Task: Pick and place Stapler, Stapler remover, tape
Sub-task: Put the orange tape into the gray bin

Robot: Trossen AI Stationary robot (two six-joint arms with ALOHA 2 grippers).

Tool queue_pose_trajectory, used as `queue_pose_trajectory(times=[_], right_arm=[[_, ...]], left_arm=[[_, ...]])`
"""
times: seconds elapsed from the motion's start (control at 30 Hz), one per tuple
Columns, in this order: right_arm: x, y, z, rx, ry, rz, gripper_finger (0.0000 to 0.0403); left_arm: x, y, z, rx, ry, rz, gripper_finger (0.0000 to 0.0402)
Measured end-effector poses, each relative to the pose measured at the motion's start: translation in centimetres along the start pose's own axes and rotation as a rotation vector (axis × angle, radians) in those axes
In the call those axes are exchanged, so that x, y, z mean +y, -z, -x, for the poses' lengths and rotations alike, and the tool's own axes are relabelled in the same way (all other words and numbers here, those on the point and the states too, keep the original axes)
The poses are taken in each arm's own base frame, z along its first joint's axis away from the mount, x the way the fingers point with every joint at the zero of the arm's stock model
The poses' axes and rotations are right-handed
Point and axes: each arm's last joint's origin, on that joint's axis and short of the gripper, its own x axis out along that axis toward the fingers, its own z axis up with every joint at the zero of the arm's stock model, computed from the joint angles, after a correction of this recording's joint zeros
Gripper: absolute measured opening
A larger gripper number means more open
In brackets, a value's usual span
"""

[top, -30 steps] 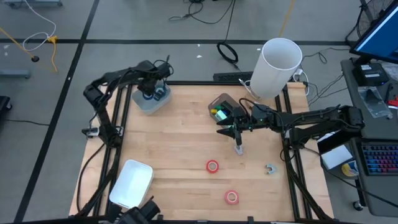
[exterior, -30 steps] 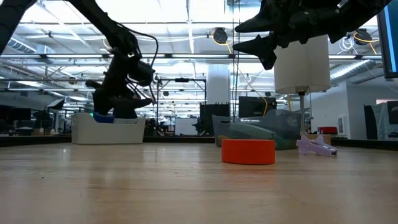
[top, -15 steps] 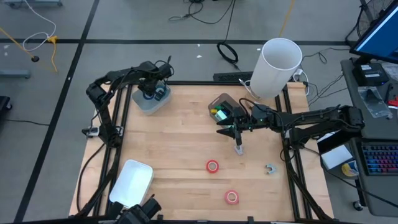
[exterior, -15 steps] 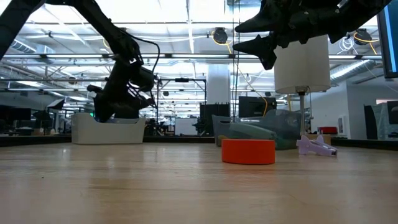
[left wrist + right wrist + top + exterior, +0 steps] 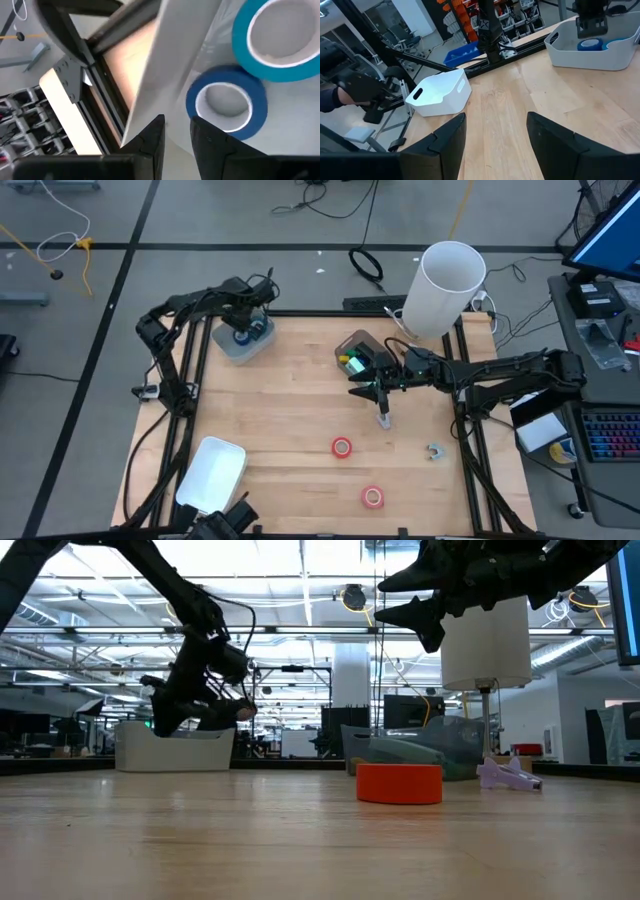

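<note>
I see the left end effector (image 5: 243, 323) above the pale bin (image 5: 228, 347) at ten o'clock on the wooden surface (image 5: 290, 420), its fingers (image 5: 149, 142) close together, holding nothing. Two glossy blue tape rings (image 5: 227, 100) lie inside. The right end effector (image 5: 366, 385) hangs spread apart near centre. Two red tape rings (image 5: 343, 447) sit at five o'clock, a grey stapler remover (image 5: 435, 451) at four.

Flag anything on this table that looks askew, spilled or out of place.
One thing stands out: the white bin at the table's near left corner sits crooked. The two red tape rolls and the staple remover lie loose on the wood, not yet binned.
</note>
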Motion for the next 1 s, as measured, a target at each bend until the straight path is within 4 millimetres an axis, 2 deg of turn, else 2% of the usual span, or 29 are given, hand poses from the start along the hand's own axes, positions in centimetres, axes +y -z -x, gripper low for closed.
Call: queue_pose_trajectory(times=[0.1, 0.2, 0.4, 0.53, 0.7, 0.83, 0.93, 1.0], right_arm=[[0.0, 0.0, 0.0, 0.002, -0.003, 0.0, 0.0201], [0.0, 0.0, 0.0, 0.003, -0.004, 0.0, 0.0201], [0.0, 0.1, 0.0, 0.01, -0.004, -0.028, 0.0201], [0.1, 0.1, 0.0, 0.029, -0.045, -0.084, 0.0201], [0.4, 0.2, 0.0, 0.065, -0.127, -0.137, 0.0201], [0.9, 0.3, 0.0, 0.094, -0.195, -0.123, 0.0201], [1.6, 0.7, -0.1, 0.108, -0.239, -0.053, 0.0201], [2.1, 0.9, -0.1, 0.114, -0.258, -0.014, 0.0201]], left_arm=[[0.4, 0.8, 2.1, -0.074, 0.023, 0.011, 0.0094], [0.6, 2.3, 5.2, -0.196, 0.077, 0.019, 0.0094], [-0.2, 7.5, 12.5, -0.475, 0.393, -0.048, 0.0095], [-1.2, 11.4, 15.9, -0.579, 0.573, -0.123, 0.0095], [-2.9, 15.8, 19.1, -0.702, 0.742, -0.184, 0.0095], [-4.6, 18.5, 21.2, -0.834, 0.849, -0.242, 0.0095], [-5.9, 20.0, 21.9, -0.917, 0.887, -0.243, 0.0095], [-7.1, 20.8, 21.5, -0.931, 0.915, -0.236, 0.0095]])
